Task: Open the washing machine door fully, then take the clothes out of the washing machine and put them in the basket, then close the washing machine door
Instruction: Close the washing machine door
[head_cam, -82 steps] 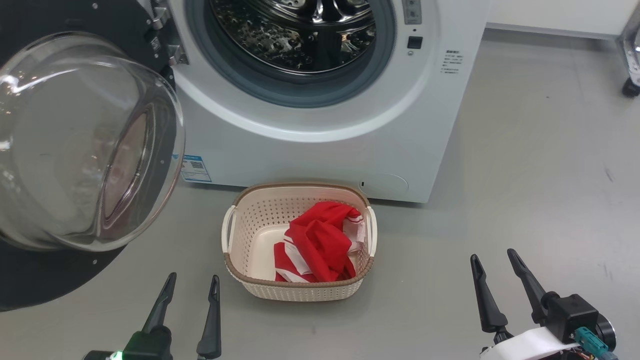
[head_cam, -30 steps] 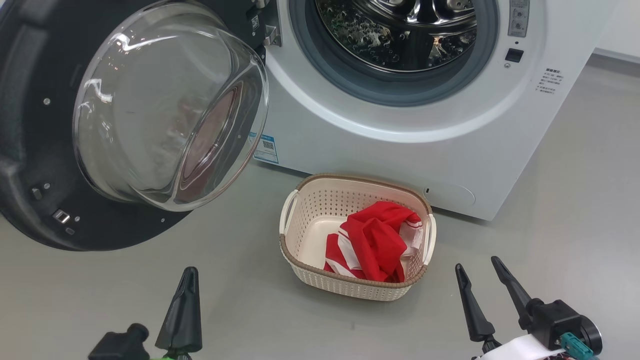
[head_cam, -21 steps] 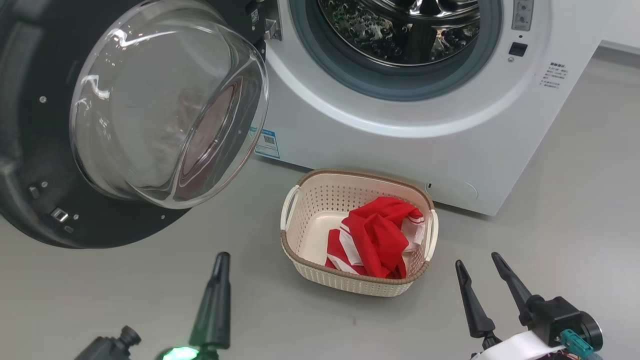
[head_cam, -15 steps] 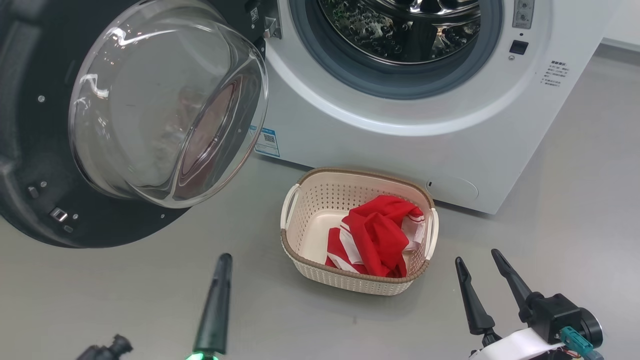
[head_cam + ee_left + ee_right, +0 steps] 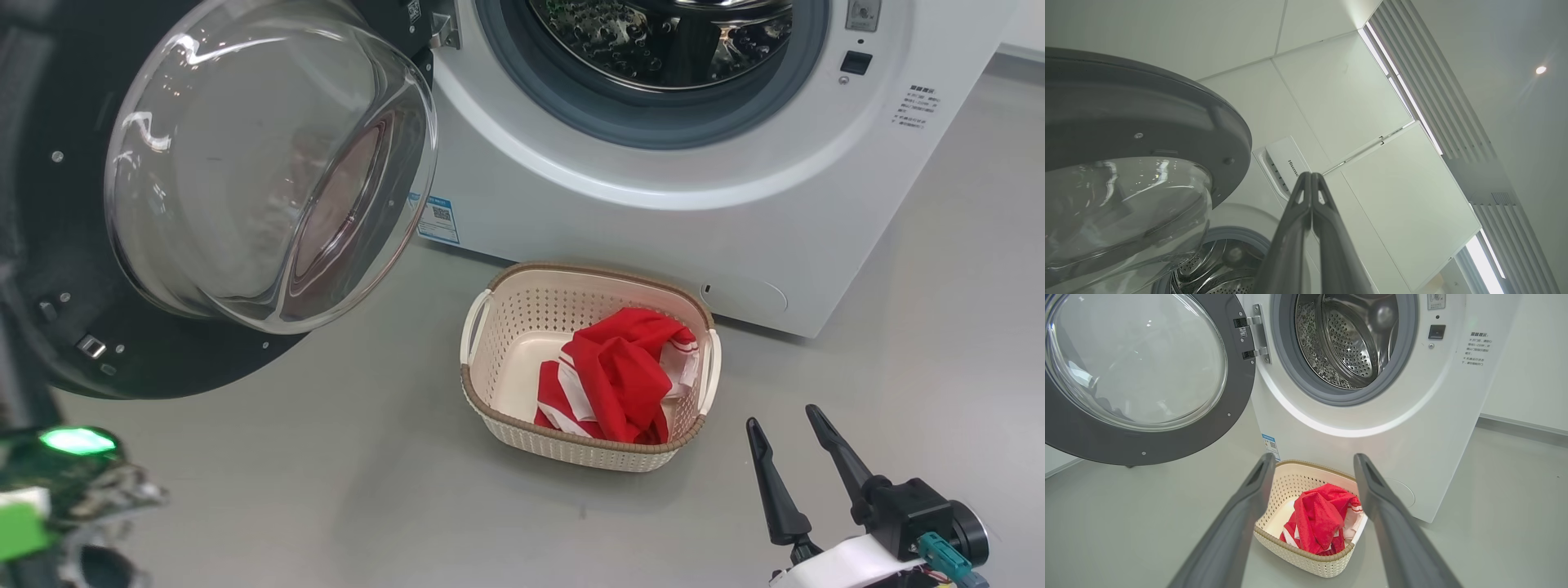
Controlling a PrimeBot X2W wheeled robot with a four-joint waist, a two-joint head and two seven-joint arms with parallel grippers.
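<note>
Presently, the right gripper [image 5: 781, 416] hangs low over the floor [image 5: 326, 490], fingers apart and empty. The left gripper [image 5: 1311, 176] is pinched together on nothing, beside the washing machine door [image 5: 163, 359], which stands wide open. The clothes [image 5: 620, 376] lie in the basket [image 5: 571, 451], just before the washing machine [image 5: 620, 229].

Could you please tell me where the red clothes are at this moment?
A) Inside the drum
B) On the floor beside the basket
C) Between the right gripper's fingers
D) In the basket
D: the clothes lie bunched inside the basket, and the drum looks empty.
</note>
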